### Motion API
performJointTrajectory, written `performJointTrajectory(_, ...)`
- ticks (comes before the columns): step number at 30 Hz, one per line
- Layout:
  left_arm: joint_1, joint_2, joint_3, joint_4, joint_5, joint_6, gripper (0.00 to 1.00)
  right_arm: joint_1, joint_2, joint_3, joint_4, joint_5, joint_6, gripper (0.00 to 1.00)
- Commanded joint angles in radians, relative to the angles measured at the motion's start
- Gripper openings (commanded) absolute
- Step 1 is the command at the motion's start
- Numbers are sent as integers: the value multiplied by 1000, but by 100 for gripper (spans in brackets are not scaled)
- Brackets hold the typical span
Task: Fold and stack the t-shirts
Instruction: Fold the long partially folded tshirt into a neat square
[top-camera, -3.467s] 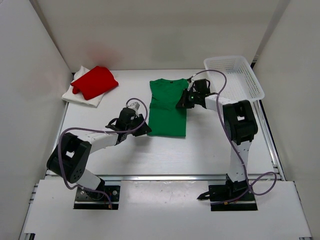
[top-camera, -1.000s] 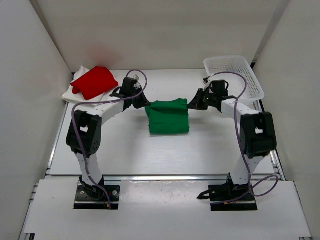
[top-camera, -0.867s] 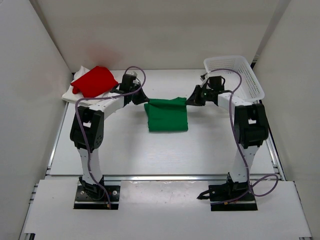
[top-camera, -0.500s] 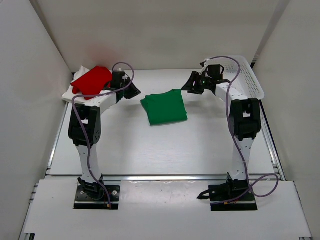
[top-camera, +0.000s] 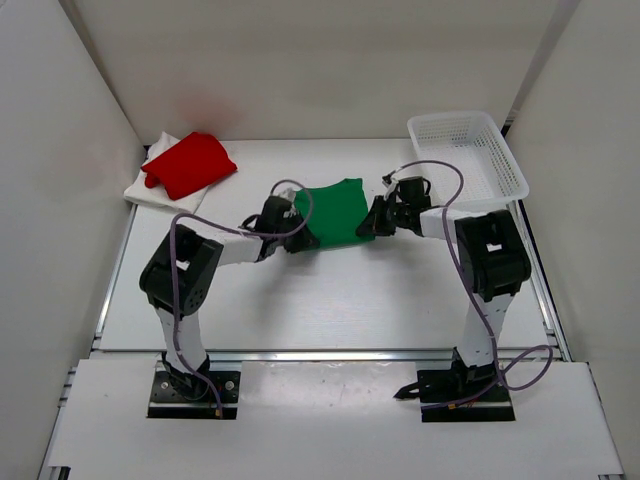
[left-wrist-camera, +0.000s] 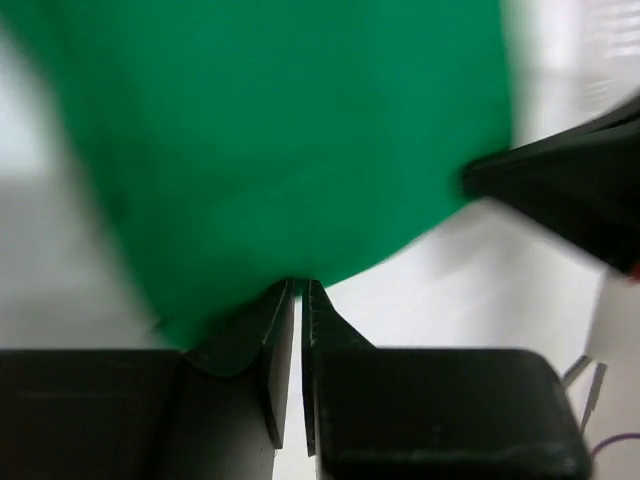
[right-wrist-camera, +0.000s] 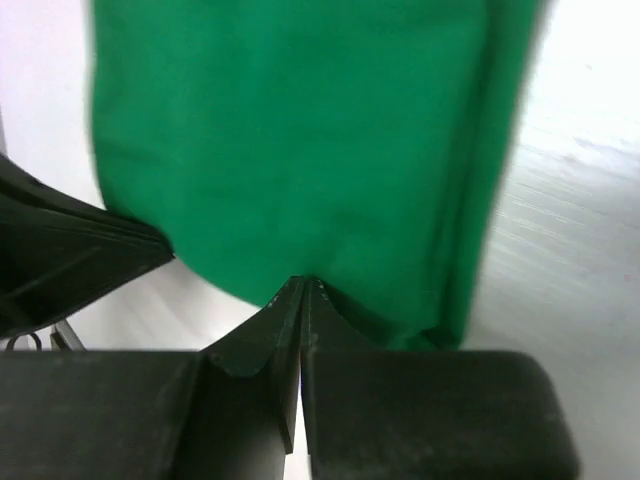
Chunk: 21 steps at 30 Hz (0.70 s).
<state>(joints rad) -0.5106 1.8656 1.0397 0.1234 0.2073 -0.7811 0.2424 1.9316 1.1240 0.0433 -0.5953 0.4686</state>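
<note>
The green t-shirt (top-camera: 335, 210), folded into a small rectangle, lies mid-table. My left gripper (top-camera: 303, 240) is at its near left corner and my right gripper (top-camera: 372, 226) is at its near right corner. In the left wrist view the gripper (left-wrist-camera: 298, 283) has its jaws shut just over the edge of the green cloth (left-wrist-camera: 280, 140). The right wrist view shows the same: the gripper (right-wrist-camera: 303, 282) is shut just over the edge of the green cloth (right-wrist-camera: 300, 130). The red t-shirt (top-camera: 190, 163) lies folded on the white t-shirt (top-camera: 157, 192) at the back left.
A white lattice basket (top-camera: 468, 150) stands at the back right, just beyond the right arm. White walls close in the table on the left, back and right. The other arm's black fingers (left-wrist-camera: 570, 190) show across the shirt.
Both grippers left the shirt's far edge and came to its near corners, where the left one closed. The green shirt now lies a little farther back than a second ago.
</note>
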Motion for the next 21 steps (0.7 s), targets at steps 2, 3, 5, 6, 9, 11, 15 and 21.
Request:
performJointTrajectory(2,47,-22,-157,150,17,-78,18,-28,62,-44,133,-46,34,0)
performJointTrajectory(3,44,-35,-176,154,23,-67,18,-32,44,-68,157,-46,36,0)
performJointTrajectory(5,55,-66,-217,179,41,-76,19,-23,12,-102,170,-23,33,0)
performJointTrajectory(6,55,-101,-252,218,70,-82,20,-20,-8,-115,173,-29,36,0)
performJointTrajectory(9,53,-189,-303,249,76,-90,21,-18,-58,-113,165,-32,35,4)
performJointTrajectory(11,63,-267,-317,237,55,-75,23,-5,-113,-106,141,-29,22,12)
performJointTrajectory(15,109,-324,-323,202,6,-49,37,18,-201,-118,119,-9,7,39)
performJointTrajectory(21,191,-191,-230,214,38,3,78,44,-312,-277,182,25,8,50)
